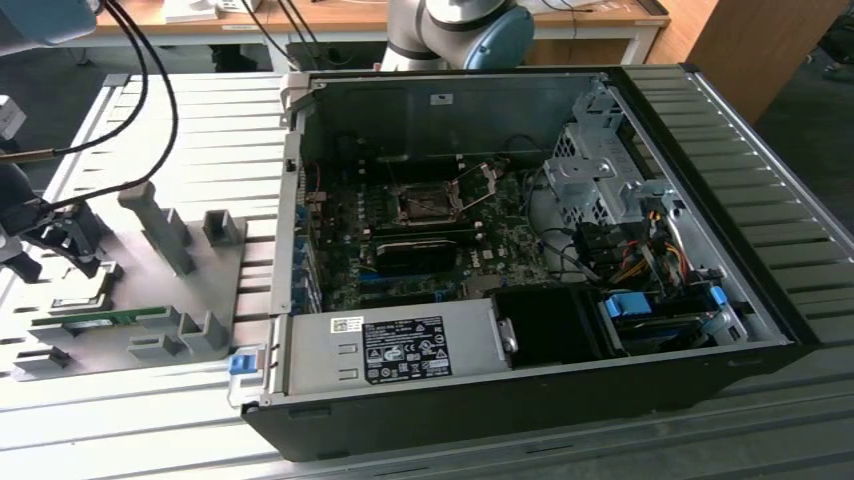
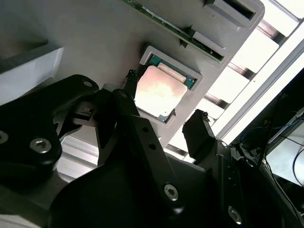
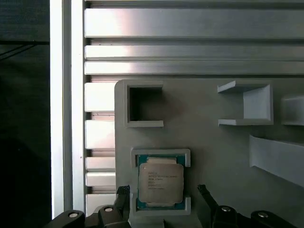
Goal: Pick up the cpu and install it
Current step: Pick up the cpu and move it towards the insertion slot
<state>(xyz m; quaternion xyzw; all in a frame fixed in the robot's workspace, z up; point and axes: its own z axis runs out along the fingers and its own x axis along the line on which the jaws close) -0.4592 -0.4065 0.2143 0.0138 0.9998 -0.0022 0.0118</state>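
The cpu [image 3: 160, 183] is a small square chip with a silvery top. It lies flat in a grey fixture pocket [image 3: 186, 156], also seen in the second wrist view, cpu [image 2: 159, 92]. My gripper [image 3: 162, 190] hangs just above it, open, with one black fingertip [image 2: 130, 76] on each side of the chip and neither touching it. In the exterior view the gripper [image 1: 60, 250] is at the far left, over the grey fixture plate [image 1: 174, 300]. The open cpu socket [image 1: 427, 205] sits on the motherboard inside the computer case [image 1: 534, 400].
A narrow green circuit strip [image 1: 107, 320] lies in a slot on the fixture plate beside the cpu pocket. Upright grey fixture blocks [image 1: 160, 225] stand between the gripper and the case. Black cables [image 1: 147, 100] hang over the ribbed metal table [image 1: 160, 420].
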